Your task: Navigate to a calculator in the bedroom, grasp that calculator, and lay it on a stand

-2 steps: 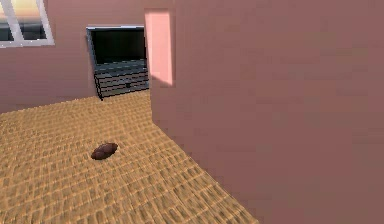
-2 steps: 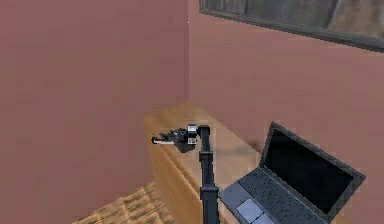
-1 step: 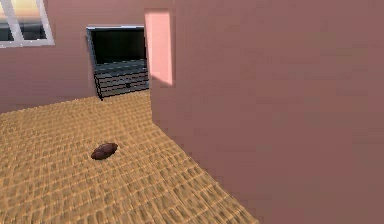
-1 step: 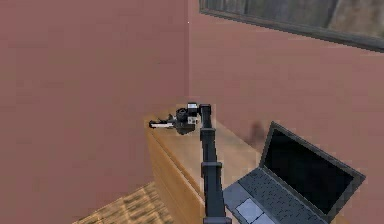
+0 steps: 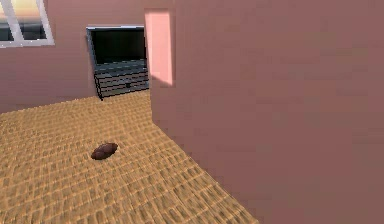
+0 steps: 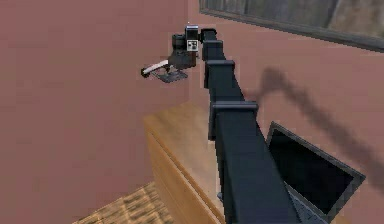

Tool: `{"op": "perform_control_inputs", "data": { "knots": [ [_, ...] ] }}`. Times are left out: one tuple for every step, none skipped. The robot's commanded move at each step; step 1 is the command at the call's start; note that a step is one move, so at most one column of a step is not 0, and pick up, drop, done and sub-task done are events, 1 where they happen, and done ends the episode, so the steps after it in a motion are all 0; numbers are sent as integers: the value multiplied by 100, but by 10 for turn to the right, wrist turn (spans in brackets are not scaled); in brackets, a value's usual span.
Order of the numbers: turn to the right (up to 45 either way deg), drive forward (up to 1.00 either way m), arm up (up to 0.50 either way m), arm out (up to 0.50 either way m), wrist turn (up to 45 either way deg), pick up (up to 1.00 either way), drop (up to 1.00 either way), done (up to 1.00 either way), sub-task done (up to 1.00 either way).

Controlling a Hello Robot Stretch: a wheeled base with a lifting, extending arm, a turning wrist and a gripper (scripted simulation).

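Wooden desk (image 6: 180, 135) below the pincer (image 6: 152, 71), open dark laptop (image 6: 312, 172) on it, lower right of the pincer, framed picture (image 6: 300, 18) on wall, upper right of the pincer, television (image 5: 118, 45), window (image 5: 22, 20), brown oval item (image 5: 104, 151) on plank floor (image 5: 60, 185).

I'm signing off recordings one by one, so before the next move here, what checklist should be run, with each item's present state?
1. Something held: ok; a flat grey thing hangs at the jaws, clear of the wooden cabinet.
2. It is the calculator: cannot tell; too small.
3. Arm clear of the laptop: cannot tell; they adjoin in the arm side view.
4. A stand in sight: ok; it bears the television by the far wall.
5. Floor route to it free: not ok; a dark oval thing lies on the way.
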Motion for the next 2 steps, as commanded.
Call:
{"op": "perform_control_inputs", "data": {
  "knots": [
    [0,0,0,0,-450,0,0,0,0],
    [0,0,0,0,-450,0,0,0,0]
  ]
}}
